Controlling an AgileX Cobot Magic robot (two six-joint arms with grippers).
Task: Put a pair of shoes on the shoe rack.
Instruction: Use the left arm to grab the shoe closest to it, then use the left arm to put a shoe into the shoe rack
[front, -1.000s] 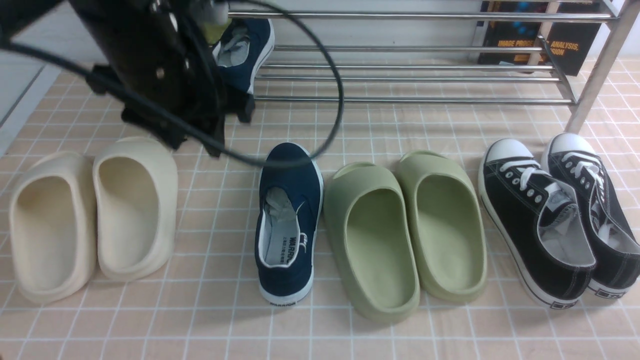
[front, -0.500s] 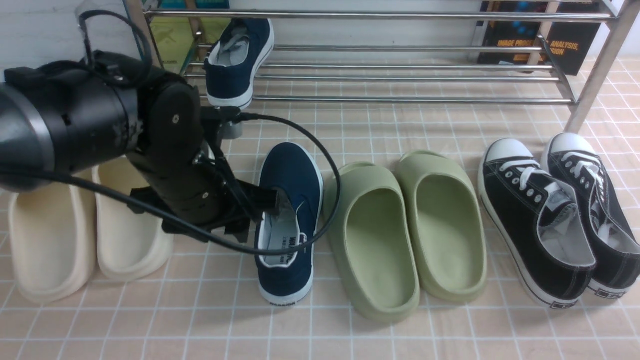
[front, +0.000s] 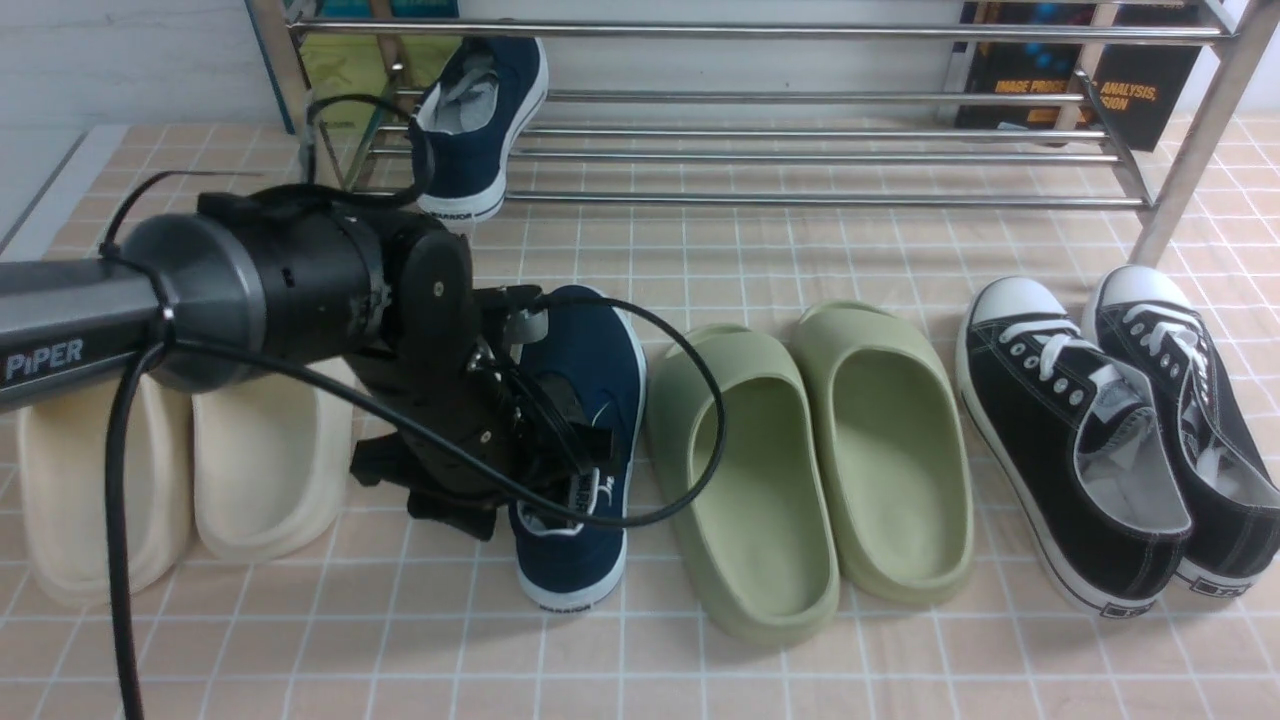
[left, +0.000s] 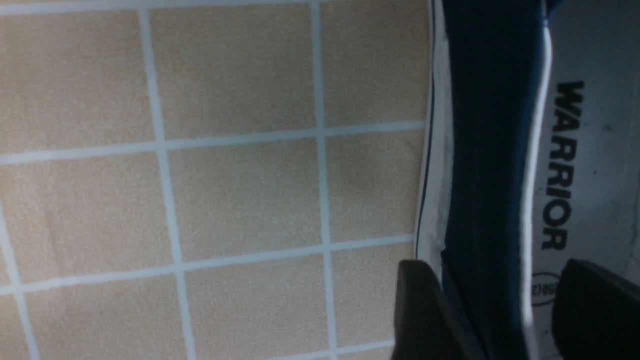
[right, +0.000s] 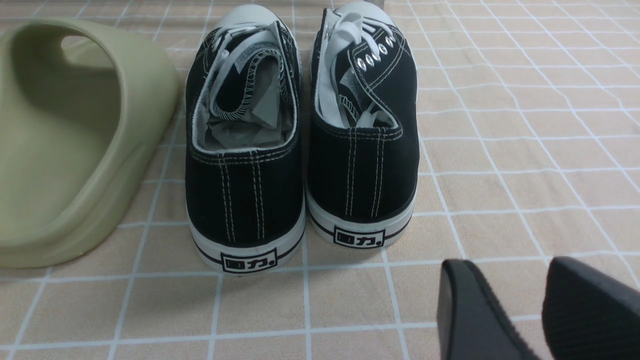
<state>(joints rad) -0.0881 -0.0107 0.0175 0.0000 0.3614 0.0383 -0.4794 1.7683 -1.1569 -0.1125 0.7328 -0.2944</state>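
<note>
navy shoe (front: 588, 355): on the checked mat (front: 800, 260), toe toward the shoe rack (front: 800, 198); its mate (front: 480, 120) sits on the rack's low bars, left end.
neighbours: cream slides (front: 260, 450) just left, green slides (front: 750, 480) just right, black sneakers (front: 1080, 440) far right.
in the way: cable (front: 690, 470) loops over the nearer green slide.
left gripper (left: 500, 310): one finger either side of the navy shoe's side wall near the heel; clamped or not, cannot tell.
right gripper (right: 520, 295): slightly parted, empty, behind the sneakers' heels.

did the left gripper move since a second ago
Yes. The left gripper came down from the shoe rack, toward the camera, to the nearer navy shoe; its jaws straddle its side wall.
</note>
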